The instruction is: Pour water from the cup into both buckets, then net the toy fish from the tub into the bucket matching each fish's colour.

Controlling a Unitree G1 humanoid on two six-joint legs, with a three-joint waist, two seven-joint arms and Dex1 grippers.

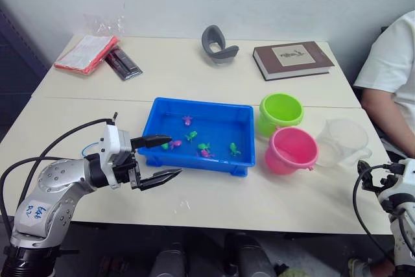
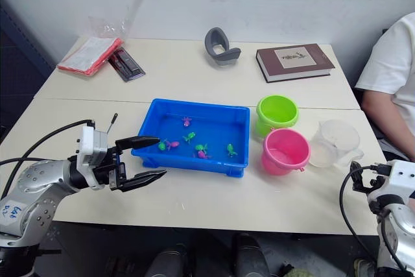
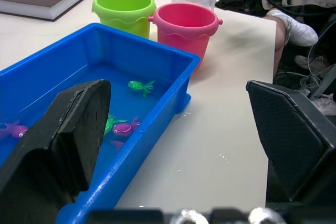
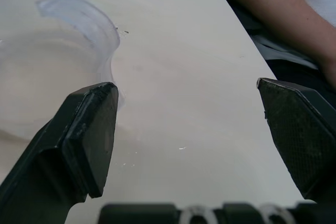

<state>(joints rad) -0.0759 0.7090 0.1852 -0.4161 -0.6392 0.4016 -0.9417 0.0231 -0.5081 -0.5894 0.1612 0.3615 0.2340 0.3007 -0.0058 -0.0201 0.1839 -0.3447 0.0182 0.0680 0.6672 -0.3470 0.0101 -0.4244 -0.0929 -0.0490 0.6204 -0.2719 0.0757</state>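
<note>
Tub (image 1: pixel 162 121) sat mid-table, water in it, small pink and green fish (image 1: pixel 200 146) scattered inside. Green bucket (image 1: pixel 281 112) stood just right of the tub's far right corner; pink bucket (image 1: pixel 291 150) just right of its near right corner, the two pails about touching. Cup (image 1: pixel 342 142) stood right of the pink bucket, farthest from the tub.

Left gripper (image 1: pixel 161 158) hung at the tub's near left corner, fingers spread wide, one tip over the rim, nothing held. Its wrist view looked along the tub's length to both buckets and the cup beyond, and caught a green fish (image 3: pixel 140 85) plainly, which the head views gave only as specks.

Right gripper (image 4: pixel 186 129), seen in its wrist view, was wide open and empty, over bare table just beside the cup; that view also took in a person's forearm (image 4: pixel 273 22).

Beyond the tub: book (image 1: pixel 292 58), grey holder (image 1: pixel 217 45), red packet (image 1: pixel 85 53)
</note>
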